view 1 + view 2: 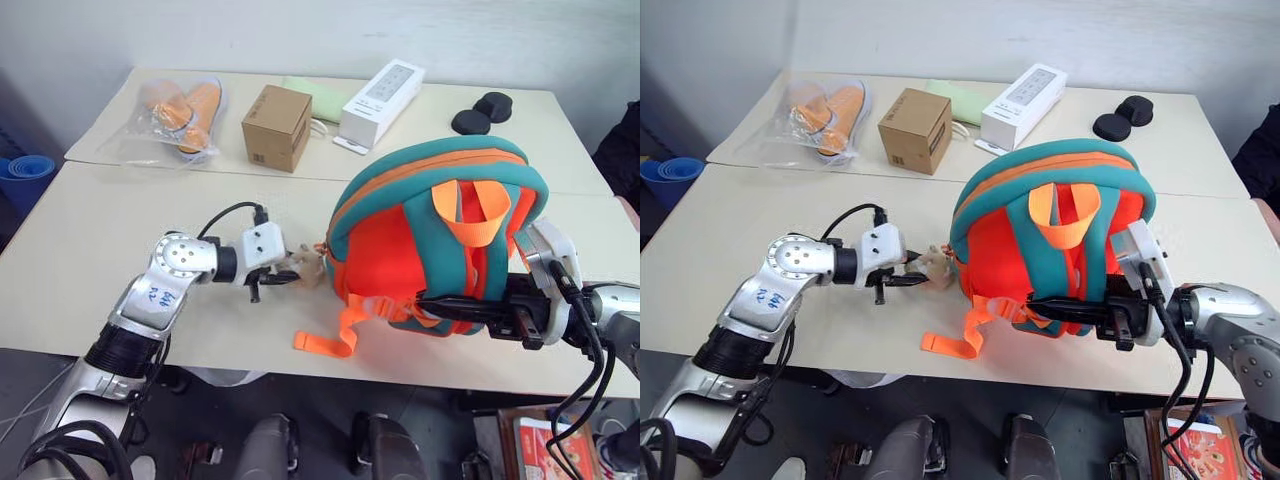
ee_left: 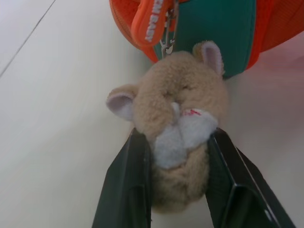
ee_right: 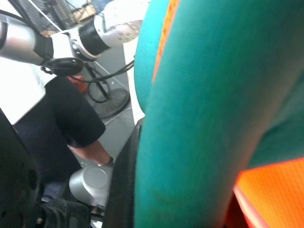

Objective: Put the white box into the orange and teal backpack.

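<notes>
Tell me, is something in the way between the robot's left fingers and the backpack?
Yes. The tan plush charm clipped to the orange and teal backpack sits right between the left fingers, in front of the backpack's side.

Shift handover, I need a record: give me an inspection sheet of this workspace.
Surface: pale table, two tops butted.
Job's things: orange and teal backpack near the front edge, plush charm at its side; long white carton.
Clutter: bagged shoes, brown cardboard cube, black discs along the back.
Grippers: left gripper closed on charm; right gripper clamps backpack's lower edge.
Cables: black cable looped at left wrist.
Surroundings: blue items beyond left edge.
</notes>
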You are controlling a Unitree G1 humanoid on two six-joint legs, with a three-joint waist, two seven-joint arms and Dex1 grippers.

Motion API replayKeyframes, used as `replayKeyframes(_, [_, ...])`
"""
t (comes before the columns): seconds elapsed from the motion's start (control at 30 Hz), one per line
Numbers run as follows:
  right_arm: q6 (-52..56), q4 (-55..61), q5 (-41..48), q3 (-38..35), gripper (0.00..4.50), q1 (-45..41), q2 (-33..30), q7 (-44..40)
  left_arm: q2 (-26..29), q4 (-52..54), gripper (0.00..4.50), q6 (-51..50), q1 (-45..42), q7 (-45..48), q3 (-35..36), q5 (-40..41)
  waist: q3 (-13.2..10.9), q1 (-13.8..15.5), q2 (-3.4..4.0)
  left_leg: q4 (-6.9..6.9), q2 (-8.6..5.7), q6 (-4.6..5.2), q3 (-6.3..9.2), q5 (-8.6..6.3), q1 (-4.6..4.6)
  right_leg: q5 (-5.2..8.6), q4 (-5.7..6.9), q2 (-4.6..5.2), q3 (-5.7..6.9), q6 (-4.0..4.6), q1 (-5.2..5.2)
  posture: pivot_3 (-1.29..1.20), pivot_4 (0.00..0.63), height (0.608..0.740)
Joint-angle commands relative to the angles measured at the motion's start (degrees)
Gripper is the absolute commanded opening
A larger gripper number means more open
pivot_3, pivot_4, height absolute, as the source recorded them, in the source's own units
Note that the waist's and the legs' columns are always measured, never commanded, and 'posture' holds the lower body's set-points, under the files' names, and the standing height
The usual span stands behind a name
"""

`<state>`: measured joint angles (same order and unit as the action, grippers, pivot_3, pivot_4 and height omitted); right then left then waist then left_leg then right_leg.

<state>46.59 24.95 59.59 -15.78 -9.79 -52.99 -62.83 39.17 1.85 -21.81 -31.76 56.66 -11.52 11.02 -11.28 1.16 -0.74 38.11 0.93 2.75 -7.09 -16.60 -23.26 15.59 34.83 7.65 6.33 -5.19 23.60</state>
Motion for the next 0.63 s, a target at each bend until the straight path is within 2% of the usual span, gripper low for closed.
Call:
replayKeyframes(0.03, [-0.9,-5.2,-2.4,-2.9,1.69,-0.3,-4.2,-4.1,4.5,5.3,2.66,-6.9,3.1,4.3,8.1,8.1,0.0,-0.2,0.0,0.01,0.0,0.0,-0.01,0.0,0.0,0.0,0.01,-0.01,0.0,0.0,0.01,0.0,0.15,0.74])
replayKeyframes(0.13, [-1.1,-12.4,-4.5,-6.0,2.7,-0.3,-9.7,-9.7,8.9,7.7,3.64,-11.5,6.2,7.0,14.8,14.2,0.0,-0.4,0.01,0.03,0.01,0.0,-0.01,0.01,-0.02,0.0,0.03,-0.02,0.01,0.0,0.02,0.0,0.15,0.74])
replayKeyframes(0.2, [-1.0,-21.2,-6.1,-8.5,3.43,-1.2,-15.5,-16.0,11.8,8.9,4.3,-19.6,7.4,9.5,24.4,25.0,0.0,-0.5,0.04,0.03,0.0,-0.01,0.0,0.01,0.0,0.01,0.02,-0.01,0.02,0.01,0.01,0.0,0.15,0.74])
replayKeyframes(0.23, [-1.5,-26.7,-7.6,-8.9,3.77,-2.3,-18.7,-19.2,13.6,9.1,4.5,-24.7,7.4,9.9,29.4,30.1,0.0,-0.5,0.04,0.03,0.01,0.0,0.0,0.01,0.0,0.01,0.02,-0.01,0.01,0.01,0.01,0.0,0.15,0.74])
replayKeyframes(0.3, [-3.7,-35.4,-10.9,-8.0,4.4,-4.9,-23.3,-23.9,16.7,9.9,4.5,-29.4,7.8,9.7,35.2,34.5,-0.1,-0.6,0.07,0.05,0.0,0.0,0.02,0.01,-0.02,0.01,0.02,0.0,0.03,0.01,0.01,0.0,0.15,0.74])
replayKeyframes(0.4, [-9.6,-47.0,-17.1,-4.1,4.48,-10.9,-27.2,-27.8,21.1,10.1,4.5,-30.8,11.5,10.5,41.8,35.5,-0.1,-1.2,0.19,0.03,0.0,-0.07,0.02,-0.02,0.02,0.04,-0.03,0.0,0.03,0.06,0.02,0.0,0.15,0.74])
replayKeyframes(0.47, [-13.3,-51.8,-20.7,-2.3,4.48,-13.9,-27.9,-29.1,21.9,9.6,4.5,-29.0,14.3,10.3,44.9,34.5,-0.1,-1.5,0.32,-0.04,0.0,-0.27,-0.01,-0.13,0.06,0.06,-0.09,0.0,0.02,0.09,0.01,0.0,0.15,0.74])
replayKeyframes(0.57, [-13.4,-56.1,-22.1,-0.9,4.48,-17.4,-27.2,-29.5,20.9,10.0,4.5,-28.1,16.1,8.2,47.5,35.0,-0.1,-1.6,0.42,-0.07,0.02,-0.55,-0.08,-0.19,0.02,0.08,0.02,-0.02,-0.02,0.13,0.14,0.0,0.15,0.74])
replayKeyframes(0.63, [-13.2,-56.7,-21.8,-1.9,4.48,-17.9,-24.3,-27.4,18.6,11.7,4.5,-27.5,16.1,5.3,47.7,35.8,-0.2,-1.6,0.5,-0.08,0.03,-0.6,-0.12,-0.17,0.01,0.1,0.12,-0.02,-0.06,0.16,0.21,0.0,0.15,0.74])
